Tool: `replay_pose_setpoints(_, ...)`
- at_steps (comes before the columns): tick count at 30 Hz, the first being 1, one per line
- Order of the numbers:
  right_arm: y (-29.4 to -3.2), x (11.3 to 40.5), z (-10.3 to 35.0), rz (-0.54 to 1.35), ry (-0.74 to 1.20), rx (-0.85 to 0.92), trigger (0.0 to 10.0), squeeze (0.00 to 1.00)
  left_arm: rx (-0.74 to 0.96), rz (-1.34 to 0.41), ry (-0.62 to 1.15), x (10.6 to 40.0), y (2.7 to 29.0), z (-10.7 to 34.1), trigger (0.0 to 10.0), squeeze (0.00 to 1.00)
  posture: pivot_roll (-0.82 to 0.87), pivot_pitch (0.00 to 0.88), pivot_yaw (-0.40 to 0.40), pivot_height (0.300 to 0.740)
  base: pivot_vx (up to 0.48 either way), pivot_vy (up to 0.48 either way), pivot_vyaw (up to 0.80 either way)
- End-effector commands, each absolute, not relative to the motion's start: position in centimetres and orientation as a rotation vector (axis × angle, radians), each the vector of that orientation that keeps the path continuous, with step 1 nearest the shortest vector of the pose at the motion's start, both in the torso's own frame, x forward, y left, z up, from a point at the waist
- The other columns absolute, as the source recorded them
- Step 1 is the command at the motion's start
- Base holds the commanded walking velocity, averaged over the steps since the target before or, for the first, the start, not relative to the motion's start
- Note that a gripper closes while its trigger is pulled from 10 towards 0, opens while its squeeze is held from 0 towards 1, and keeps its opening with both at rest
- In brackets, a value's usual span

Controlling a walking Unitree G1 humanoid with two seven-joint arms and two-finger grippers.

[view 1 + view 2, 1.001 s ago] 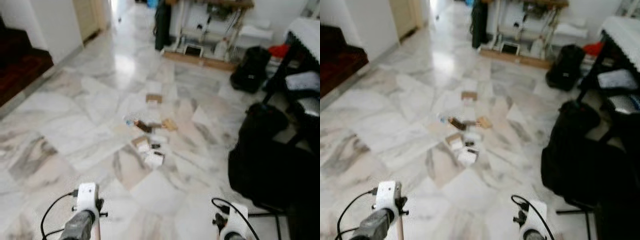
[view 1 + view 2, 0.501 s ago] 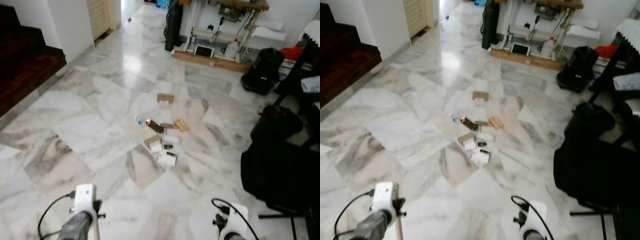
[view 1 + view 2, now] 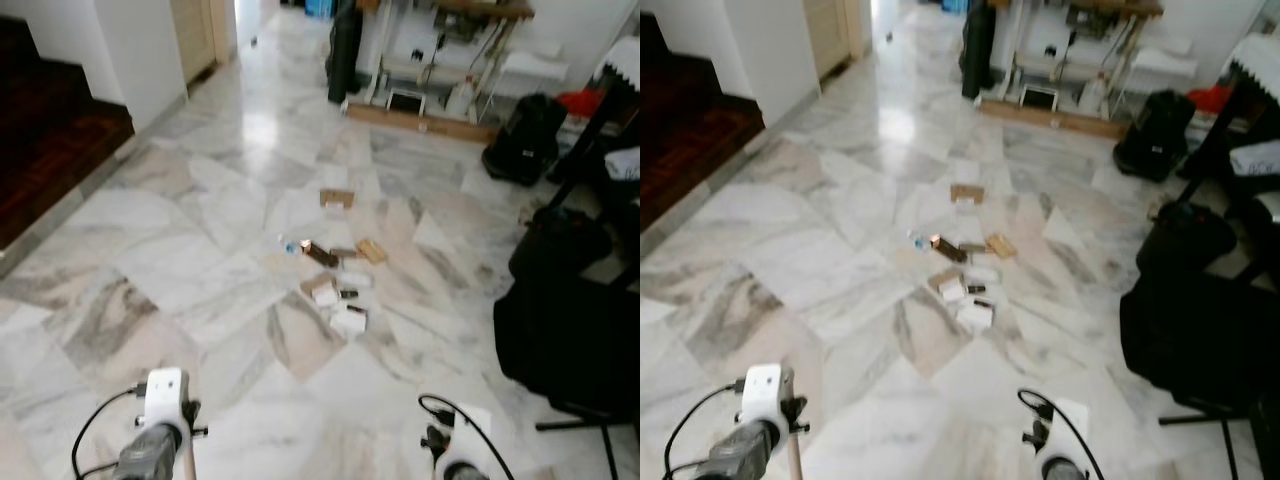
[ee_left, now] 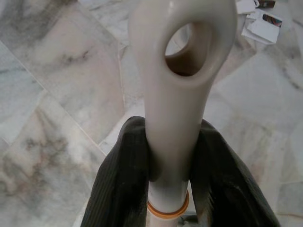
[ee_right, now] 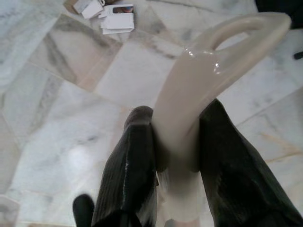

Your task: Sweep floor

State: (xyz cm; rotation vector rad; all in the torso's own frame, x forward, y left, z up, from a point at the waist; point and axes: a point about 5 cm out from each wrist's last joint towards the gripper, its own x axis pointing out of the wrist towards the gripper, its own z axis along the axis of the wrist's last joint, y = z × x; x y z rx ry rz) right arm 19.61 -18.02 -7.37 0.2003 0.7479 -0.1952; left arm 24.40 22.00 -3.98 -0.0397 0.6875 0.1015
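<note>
From the head camera we look down on a white marble floor (image 3: 200, 250) with a small scatter of litter (image 3: 335, 275), cardboard scraps, paper pieces and a dark wrapper, lying in the middle of it, well ahead of us. Black bags (image 3: 565, 330) sit along the right side, and a dark wooden step (image 3: 50, 150) borders the left. At the bottom edge we see our two wrists, and a thin wooden pole (image 3: 795, 465) runs down just beside the left one; our fingers are out of sight here, so this view tells nothing about the jaws.

In the left wrist view, our left gripper (image 4: 170, 156) is closed narrowly around a cream plastic handle (image 4: 182, 56) with an oval hanging hole at its end and an orange ring at its base. Both black fingers (image 4: 120, 184) press against its sides. A few of the paper scraps lie on the floor beyond the handle's tip.

In the right wrist view, our right gripper (image 5: 175, 151) clamps a second cream handle (image 5: 213, 61), this one with a curved loop seen edge-on, its fingers (image 5: 130, 170) touching each side. The white papers (image 5: 116, 19) of the litter lie on the marble well beyond.
</note>
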Motion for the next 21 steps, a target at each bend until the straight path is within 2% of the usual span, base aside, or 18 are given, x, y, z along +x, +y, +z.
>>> replay_pose_setpoints(1,-17.14,19.14,-7.73,-0.196,0.763,0.261,10.0,0.00,-0.004,0.073,0.701,24.24,21.81,-4.13,10.0,0.00,0.10,0.039,-0.052,0.740,0.000,0.000,0.00)
replay_pose_setpoints(21,-17.60,19.31,-7.58,-0.217,0.753,0.255,10.0,0.00,-0.018,0.066,0.706,24.07,21.56,-4.31,10.0,0.00,0.11,0.047,-0.065,0.740,0.000,0.000,0.00)
